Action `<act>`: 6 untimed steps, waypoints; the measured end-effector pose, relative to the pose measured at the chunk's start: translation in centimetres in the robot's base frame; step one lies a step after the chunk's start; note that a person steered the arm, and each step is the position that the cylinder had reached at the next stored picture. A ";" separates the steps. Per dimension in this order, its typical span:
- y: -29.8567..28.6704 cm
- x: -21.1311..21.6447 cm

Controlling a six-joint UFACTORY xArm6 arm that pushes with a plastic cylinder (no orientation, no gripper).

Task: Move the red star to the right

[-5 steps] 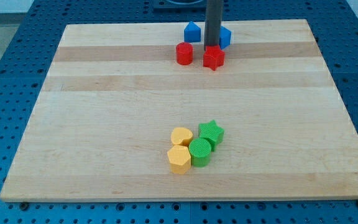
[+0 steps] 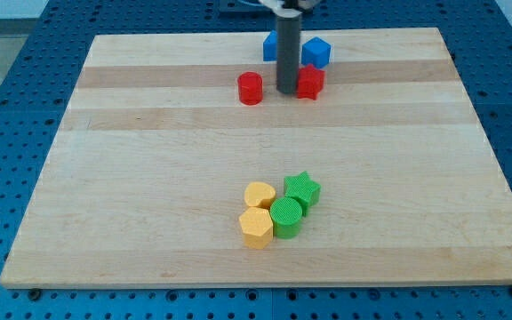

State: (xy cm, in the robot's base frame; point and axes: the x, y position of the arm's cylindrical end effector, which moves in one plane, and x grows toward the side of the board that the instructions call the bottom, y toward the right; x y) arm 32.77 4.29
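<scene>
My tip [image 2: 287,91] rests on the wooden worktop [image 2: 149,178], just to the view's left of the red star [image 2: 309,82], so close they may be touching. There is no gripper on this arm, only the dark rod. A red round block [image 2: 250,88] sits near the tip's other side. Two blue blocks [image 2: 316,52] sit behind. Two yellow blocks [image 2: 256,227], a green round one [image 2: 285,216] and a green star [image 2: 302,188] huddle near the view's bottom
</scene>
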 end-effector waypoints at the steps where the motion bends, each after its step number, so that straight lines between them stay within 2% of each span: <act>1: 3.9 0.0; 2: 6.8 0.0; 4: 9.4 2.8; 6: 12.8 2.4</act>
